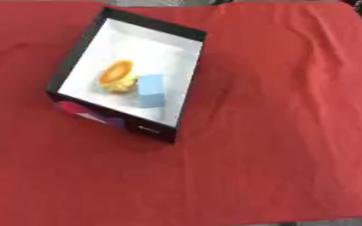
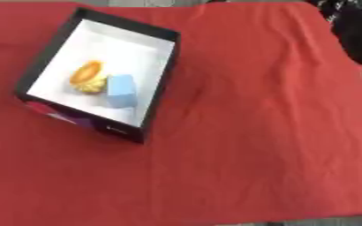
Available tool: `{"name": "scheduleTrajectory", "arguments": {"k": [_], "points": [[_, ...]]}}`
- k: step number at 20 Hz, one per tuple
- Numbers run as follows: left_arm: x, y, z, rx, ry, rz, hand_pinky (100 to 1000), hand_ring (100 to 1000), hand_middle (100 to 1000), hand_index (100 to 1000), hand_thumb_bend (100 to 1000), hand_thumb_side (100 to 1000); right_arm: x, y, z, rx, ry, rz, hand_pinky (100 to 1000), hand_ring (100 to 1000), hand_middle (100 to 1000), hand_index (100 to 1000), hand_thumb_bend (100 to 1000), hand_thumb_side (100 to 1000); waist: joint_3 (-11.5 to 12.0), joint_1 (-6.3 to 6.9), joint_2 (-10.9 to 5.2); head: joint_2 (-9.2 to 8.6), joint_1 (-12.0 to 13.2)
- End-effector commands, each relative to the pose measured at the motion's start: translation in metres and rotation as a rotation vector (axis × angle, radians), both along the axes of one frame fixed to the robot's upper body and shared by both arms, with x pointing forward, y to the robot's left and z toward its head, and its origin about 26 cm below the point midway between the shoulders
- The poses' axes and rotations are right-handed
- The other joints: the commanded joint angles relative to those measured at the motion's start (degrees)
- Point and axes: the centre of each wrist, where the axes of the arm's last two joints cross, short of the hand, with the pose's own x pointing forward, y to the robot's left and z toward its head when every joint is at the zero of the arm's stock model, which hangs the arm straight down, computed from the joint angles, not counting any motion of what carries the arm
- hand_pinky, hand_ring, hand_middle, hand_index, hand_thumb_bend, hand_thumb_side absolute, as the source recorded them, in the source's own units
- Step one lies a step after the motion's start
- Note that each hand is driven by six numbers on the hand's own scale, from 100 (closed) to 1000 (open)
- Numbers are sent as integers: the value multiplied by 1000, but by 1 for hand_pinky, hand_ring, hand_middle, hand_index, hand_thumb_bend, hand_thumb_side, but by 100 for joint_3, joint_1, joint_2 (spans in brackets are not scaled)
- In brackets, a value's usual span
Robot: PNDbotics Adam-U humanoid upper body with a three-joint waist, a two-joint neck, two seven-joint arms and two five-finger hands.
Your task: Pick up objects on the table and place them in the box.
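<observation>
A black box (image 1: 190,75) with a white inside stands on the red cloth at the upper left. Inside it lie an orange and yellow object (image 1: 118,75) and, touching it on the right, a light blue block (image 1: 152,90). Neither of my hands shows in either view. No loose object is visible on the cloth outside the box.
The red cloth (image 1: 277,132) covers the table and is wrinkled at the right. Its front edge runs along the bottom of the views. Dark shapes (image 2: 354,26) stand beyond the cloth's far right corner.
</observation>
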Motion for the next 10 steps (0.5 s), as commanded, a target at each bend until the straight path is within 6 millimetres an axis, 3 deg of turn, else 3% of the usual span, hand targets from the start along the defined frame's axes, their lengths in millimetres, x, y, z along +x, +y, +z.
{"name": "scheduleTrajectory", "arguments": {"k": [1,6,10], "points": [[-24,-28,6,97,9,-130,741,695,646,658,185,100,-3,-12,25,-15,-49,-28,1000,931,749,810,100,586,1,50,-257,12,-108],[-34,-52,-15,164,127,-220,746,689,644,664,164,100,0,-14,33,-25,-71,-20,1000,930,748,810,100,581,-9,37,-277,12,-149],[-26,-57,-40,212,216,-197,745,688,643,666,155,100,2,-11,31,-29,-66,-10,1000,930,748,810,100,596,-18,29,-257,-22,-163]]}}
